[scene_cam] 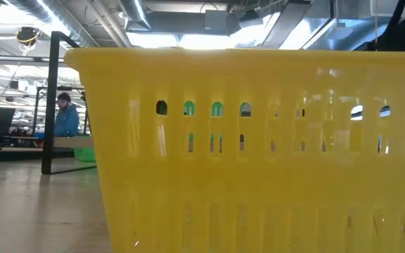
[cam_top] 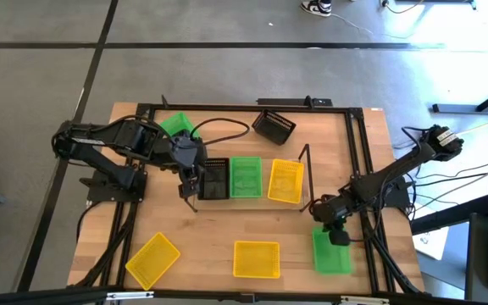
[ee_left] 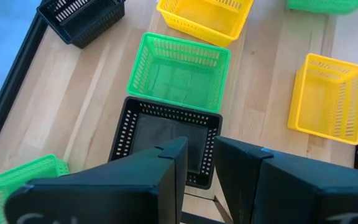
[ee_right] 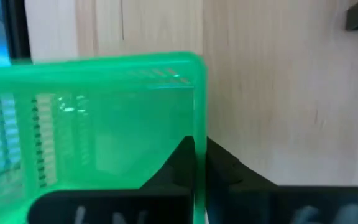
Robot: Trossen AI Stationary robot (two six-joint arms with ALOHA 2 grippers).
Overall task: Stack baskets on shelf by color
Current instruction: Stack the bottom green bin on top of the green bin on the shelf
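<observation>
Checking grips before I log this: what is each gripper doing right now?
Left gripper: open, over the black basket.
Right gripper: shut on the green basket wall.

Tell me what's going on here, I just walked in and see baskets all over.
Two robot arms are sorting baskets by colour. The right pincer has shut on the wall of a green basket at the table's near right corner. The left pincer hovers open over the black basket, which sits in a row with a green and a yellow one. Two more yellow baskets, another green and another black lie loose on the table.
</observation>
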